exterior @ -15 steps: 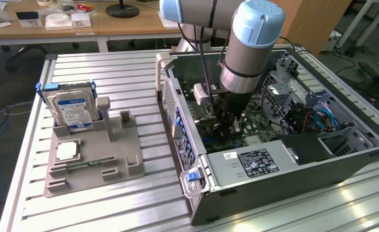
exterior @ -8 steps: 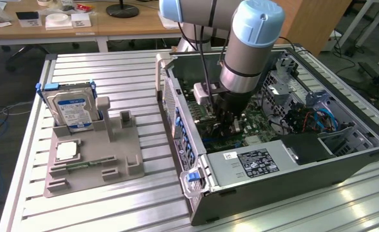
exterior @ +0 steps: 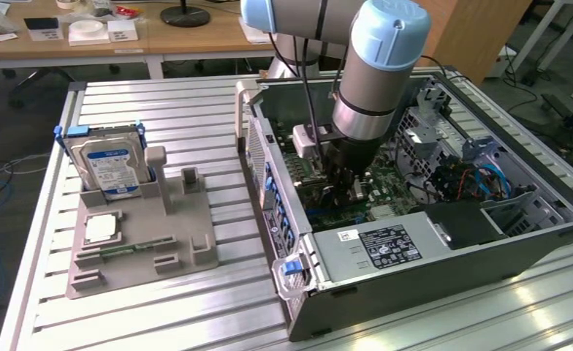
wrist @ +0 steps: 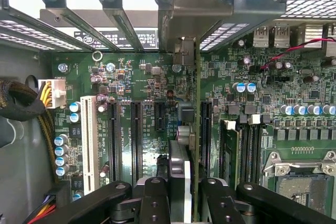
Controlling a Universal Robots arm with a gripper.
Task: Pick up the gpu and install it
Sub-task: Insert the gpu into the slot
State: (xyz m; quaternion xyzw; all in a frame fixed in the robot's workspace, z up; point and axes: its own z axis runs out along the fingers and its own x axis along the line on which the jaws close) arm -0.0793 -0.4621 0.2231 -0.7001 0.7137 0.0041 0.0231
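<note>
Clearly the end effector is pinching the gpu, one finger on each face. The card stands on edge over the motherboard, close to the black expansion slot on the side of the motherboard nearer the memory slots. I cannot tell whether its lower edge has entered that slot or only sits above it.

The main risk, as I judge it, is misalignment. Seen along its length, the card's edge looks just beside the slot rather than plainly centred on it. Pushing toward the motherboard in that state could jam the connector on the slot wall, bend the card, or scrape nearby components.

A second risk is the card's metal bracket. It sits at the motherboard's rear edge, against the rear frame. If it catches there, one end would hold up while the other drops, tilting the card.

The grip also takes only a short stretch of the card, so it could pivot or slide between the fingers under resistance.
</note>
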